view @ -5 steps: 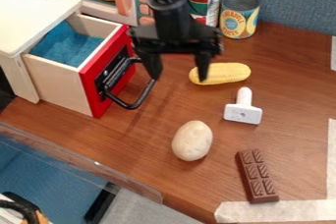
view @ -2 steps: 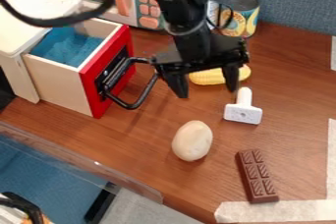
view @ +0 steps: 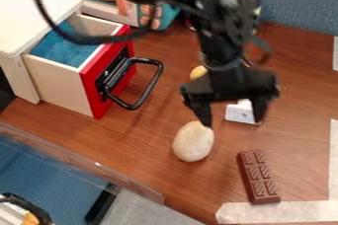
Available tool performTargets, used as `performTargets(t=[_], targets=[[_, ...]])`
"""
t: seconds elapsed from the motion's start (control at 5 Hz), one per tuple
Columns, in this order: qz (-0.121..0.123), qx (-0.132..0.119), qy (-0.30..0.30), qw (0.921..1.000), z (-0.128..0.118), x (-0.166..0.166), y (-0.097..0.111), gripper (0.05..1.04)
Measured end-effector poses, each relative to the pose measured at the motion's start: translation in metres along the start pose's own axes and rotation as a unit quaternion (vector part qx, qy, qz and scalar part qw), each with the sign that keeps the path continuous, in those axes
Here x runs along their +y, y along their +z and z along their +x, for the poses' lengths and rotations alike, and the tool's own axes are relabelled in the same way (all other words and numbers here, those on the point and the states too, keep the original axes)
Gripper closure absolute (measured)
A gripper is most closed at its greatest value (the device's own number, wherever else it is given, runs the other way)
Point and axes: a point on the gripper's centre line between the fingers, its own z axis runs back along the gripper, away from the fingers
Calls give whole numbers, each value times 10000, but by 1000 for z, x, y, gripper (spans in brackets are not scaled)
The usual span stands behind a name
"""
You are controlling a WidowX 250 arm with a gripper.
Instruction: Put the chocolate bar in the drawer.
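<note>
The black gripper [view: 232, 120] hangs open over the middle of the table, with nothing held between its fingers. It is above and to the left of the brown chocolate bar [view: 258, 177], which lies flat near the table's front right, apart from the gripper. At the left, the drawer [view: 61, 82] with a red front and black handle is pulled out, its blue inside visible from above.
A whitish egg-shaped object [view: 193, 141] lies just below the gripper's left finger. Behind the gripper are a white block-like tool [view: 240, 112] and a partly hidden yellow corn [view: 198, 72]. A toy microwave [view: 99, 4] stands at the back.
The gripper has moved right and toward the front of the table, away from the drawer handle, staying open. The drawer, chocolate bar and egg-shaped object are unmoved.
</note>
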Motion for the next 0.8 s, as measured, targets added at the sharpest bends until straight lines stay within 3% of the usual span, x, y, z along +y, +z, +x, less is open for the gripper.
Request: performTargets(t=[0.4, 0.6, 0.8], targets=[[125, -20, 2, 9999, -20, -31, -10, 83], [73, -133, 186, 9997, -23, -37, -10, 83], [178, -75, 256, 9995, -28, -37, -17, 83]])
